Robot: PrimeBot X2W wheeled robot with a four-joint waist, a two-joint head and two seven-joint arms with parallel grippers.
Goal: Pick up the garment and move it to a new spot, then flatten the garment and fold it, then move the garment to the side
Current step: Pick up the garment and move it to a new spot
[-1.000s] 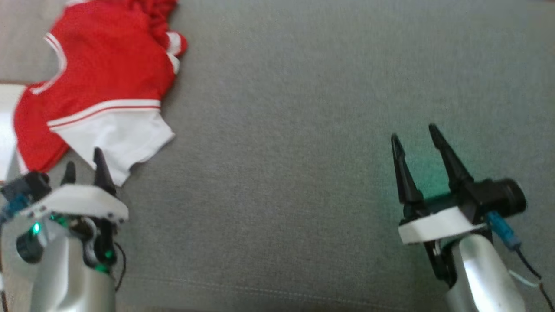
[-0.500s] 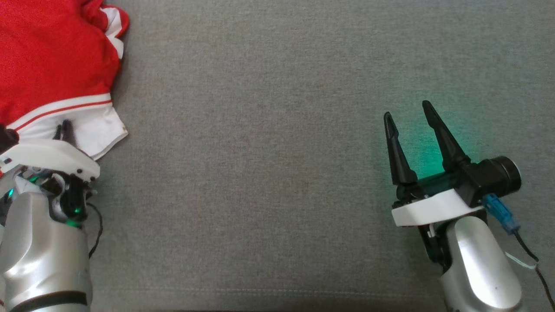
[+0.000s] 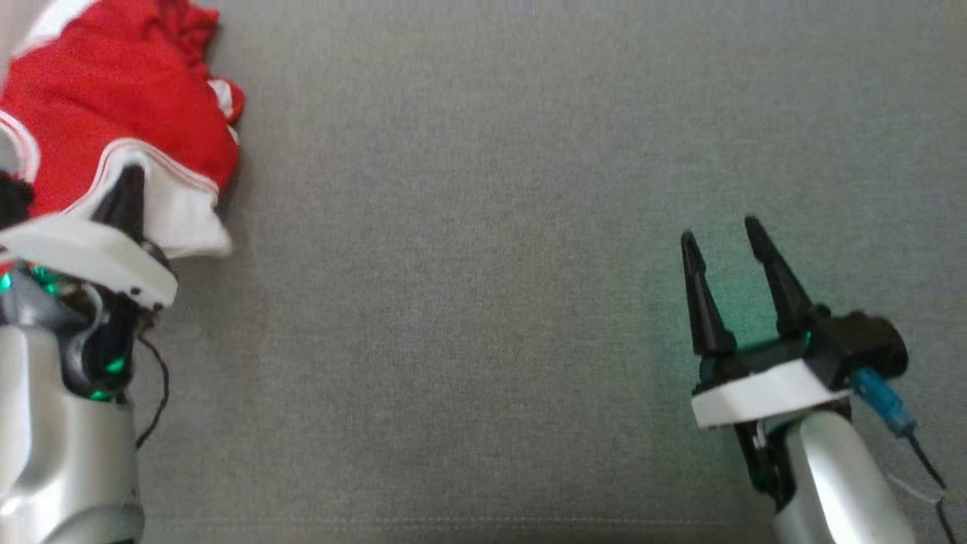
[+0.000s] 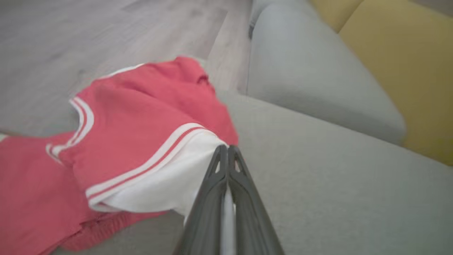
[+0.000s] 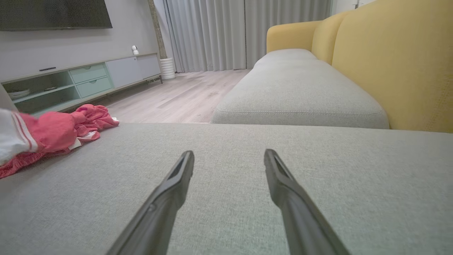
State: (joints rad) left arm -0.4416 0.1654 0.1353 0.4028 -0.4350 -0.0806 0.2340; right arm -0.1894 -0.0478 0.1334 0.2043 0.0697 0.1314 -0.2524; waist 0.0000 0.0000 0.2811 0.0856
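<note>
Pinching white edge of garment (image 4: 134, 131): left claw (image 4: 227, 148); right claw (image 3: 719, 231) splayed, empty.

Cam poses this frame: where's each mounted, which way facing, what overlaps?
Head: on the head, looking down at the grey seat; left hand shut on the garment, right hand open.
Left wrist: along its shut fingers toward garment, floor, yellow backrest.
Right wrist: low over the seat, past its open fingers, toward TV unit and curtains.
Shared: all show garment and seat.
</note>
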